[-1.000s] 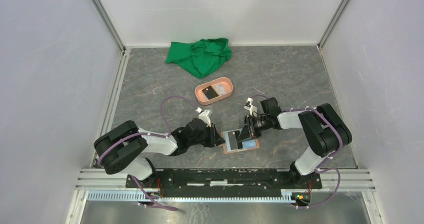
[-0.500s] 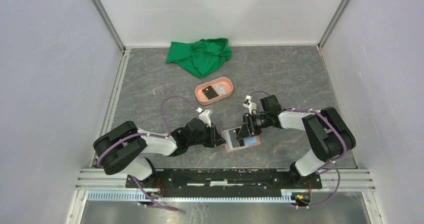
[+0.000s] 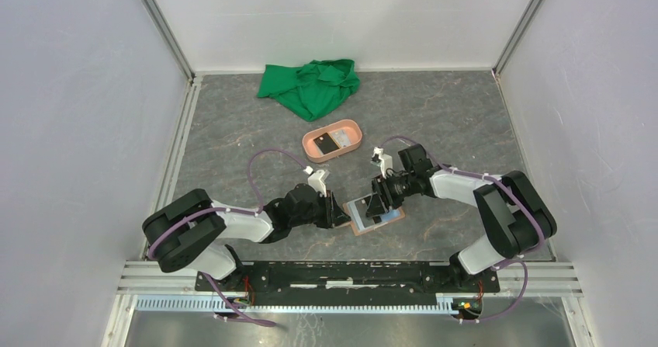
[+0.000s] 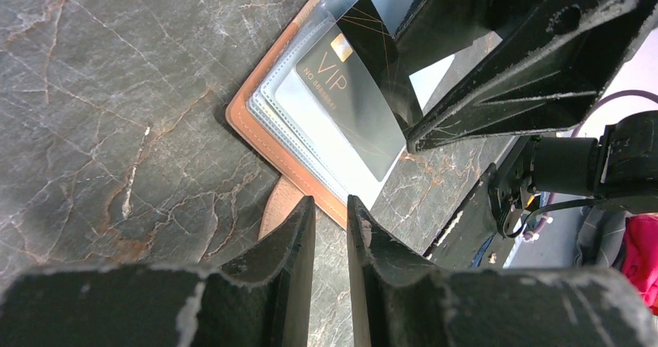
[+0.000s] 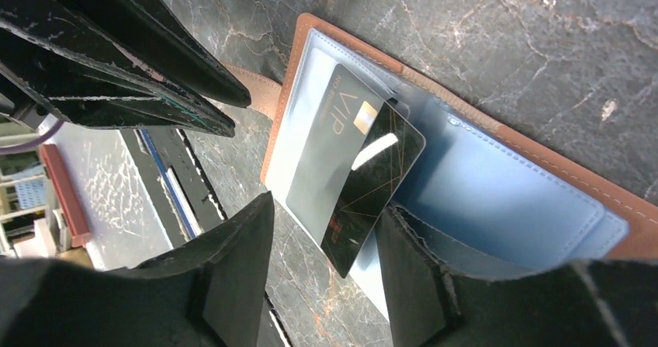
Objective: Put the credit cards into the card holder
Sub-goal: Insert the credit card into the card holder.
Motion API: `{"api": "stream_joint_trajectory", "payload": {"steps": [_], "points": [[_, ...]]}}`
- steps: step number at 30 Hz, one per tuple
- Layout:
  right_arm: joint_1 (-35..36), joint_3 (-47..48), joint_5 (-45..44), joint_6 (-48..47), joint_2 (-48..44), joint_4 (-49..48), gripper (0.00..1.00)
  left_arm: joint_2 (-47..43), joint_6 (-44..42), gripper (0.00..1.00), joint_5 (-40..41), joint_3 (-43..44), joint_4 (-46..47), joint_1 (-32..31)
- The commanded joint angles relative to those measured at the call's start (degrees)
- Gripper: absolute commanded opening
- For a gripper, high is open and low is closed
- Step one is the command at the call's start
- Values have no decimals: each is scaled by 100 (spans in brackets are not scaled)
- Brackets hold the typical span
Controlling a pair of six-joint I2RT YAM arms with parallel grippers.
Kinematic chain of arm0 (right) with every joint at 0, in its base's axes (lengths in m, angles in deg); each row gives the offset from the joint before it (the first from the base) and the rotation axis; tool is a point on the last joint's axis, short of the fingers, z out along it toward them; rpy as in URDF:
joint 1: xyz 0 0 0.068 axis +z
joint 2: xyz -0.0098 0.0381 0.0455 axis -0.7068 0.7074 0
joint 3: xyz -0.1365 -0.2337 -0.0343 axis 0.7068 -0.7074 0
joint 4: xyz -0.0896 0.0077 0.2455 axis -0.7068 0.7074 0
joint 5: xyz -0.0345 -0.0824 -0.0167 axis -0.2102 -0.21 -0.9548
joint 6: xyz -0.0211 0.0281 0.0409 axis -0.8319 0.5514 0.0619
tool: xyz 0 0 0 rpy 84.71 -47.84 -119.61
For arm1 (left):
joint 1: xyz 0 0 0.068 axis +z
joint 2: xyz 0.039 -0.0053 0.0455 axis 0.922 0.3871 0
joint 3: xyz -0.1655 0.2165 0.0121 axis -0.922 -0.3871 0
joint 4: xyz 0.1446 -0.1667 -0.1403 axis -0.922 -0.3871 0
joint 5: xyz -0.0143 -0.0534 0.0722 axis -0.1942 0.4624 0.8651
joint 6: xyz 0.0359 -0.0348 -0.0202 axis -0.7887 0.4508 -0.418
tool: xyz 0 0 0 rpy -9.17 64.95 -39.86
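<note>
The tan card holder point(image 3: 358, 227) lies open on the table between both grippers, its clear sleeves and light blue lining up point(image 5: 504, 199). A black credit card marked VIP point(image 5: 365, 168) sits askew, partly tucked in a sleeve, one end sticking out point(image 4: 349, 91). My right gripper point(image 5: 327, 207) is open, with its fingers on either side of that free end and not pinching it; it hangs over the card holder point(image 3: 378, 206). My left gripper point(image 4: 331, 201) has its tips at the holder's brown rim point(image 4: 264, 133) beside the tab point(image 4: 279, 203), its jaws a narrow gap apart with only table showing between them.
A salmon-pink oval tray point(image 3: 355, 126) behind the card holder has a dark card point(image 3: 336, 140) in it. A crumpled green cloth point(image 3: 310, 85) lies at the back. Metal rails border the table left and front; white walls close it in.
My right gripper's jaws have spread apart and let go of the black card. The right arm has reached further left, and the card holder has shifted and turned slightly. The left jaws are unchanged.
</note>
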Motion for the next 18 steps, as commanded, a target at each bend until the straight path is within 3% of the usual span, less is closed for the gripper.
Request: {"api": "stream_joint_trajectory", "payload": {"steps": [1,9,18], "points": [[134,210,-550,-671,-131,236,59,-130,-223,29,-3,-43,293,-8],[441,374,-811,-1344,-238,554,65,-91,-220,29,-26,-43,319,3],[797,446,-841,-2028,-403,780,81,-58,-194,29,-21,-41,311,10]]}}
